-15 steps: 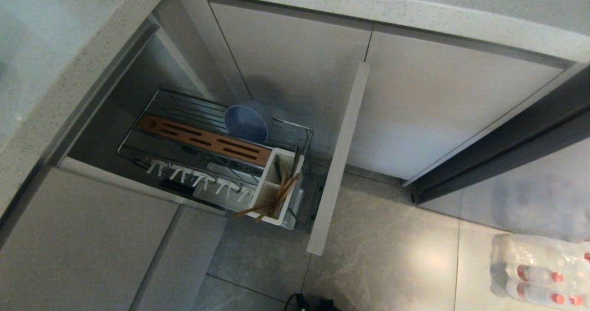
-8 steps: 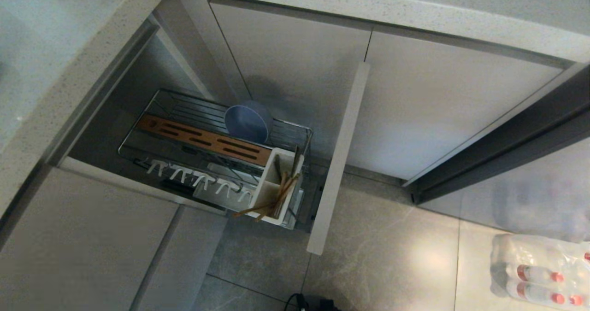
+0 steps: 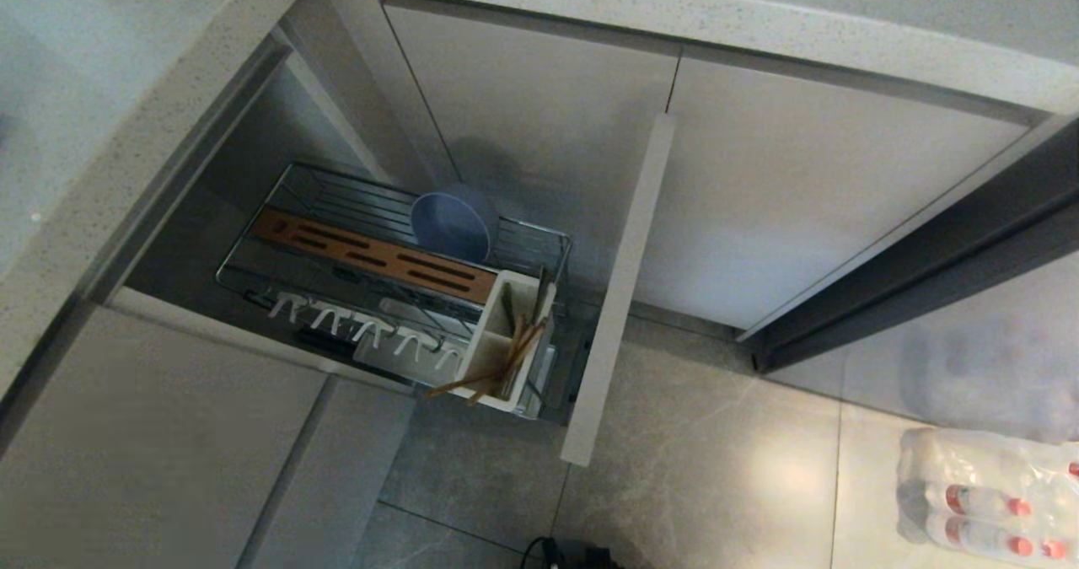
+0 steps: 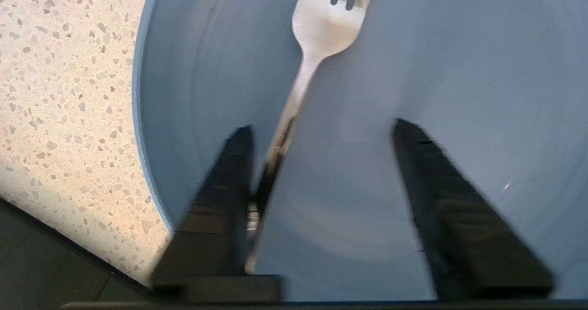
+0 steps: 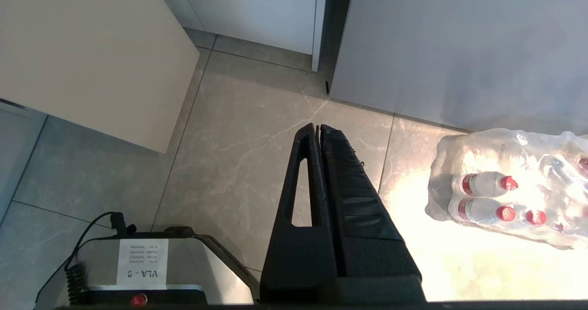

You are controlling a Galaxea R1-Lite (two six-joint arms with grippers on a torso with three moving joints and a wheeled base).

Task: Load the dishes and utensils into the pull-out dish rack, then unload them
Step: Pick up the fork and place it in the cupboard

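- Nothing in the head view has shifted since the earlier frames: the bowl (image 3: 453, 224) leans in the pull-out dish rack (image 3: 392, 278) and the chopsticks (image 3: 493, 368) stick out of the white caddy (image 3: 506, 341).
- Left tool (image 4: 321, 131): fingers partly spread over the plate (image 4: 436, 71) on the speckled counter (image 4: 59, 94); one finger (image 4: 225, 186) touches the handle of the fork (image 4: 303, 66) lying in the plate, the other stands apart, so nothing is clamped.
- Right tool (image 5: 318, 128): fingers pressed together, empty, hanging above the floor (image 5: 239, 154) near wrapped bottles (image 5: 505, 186).
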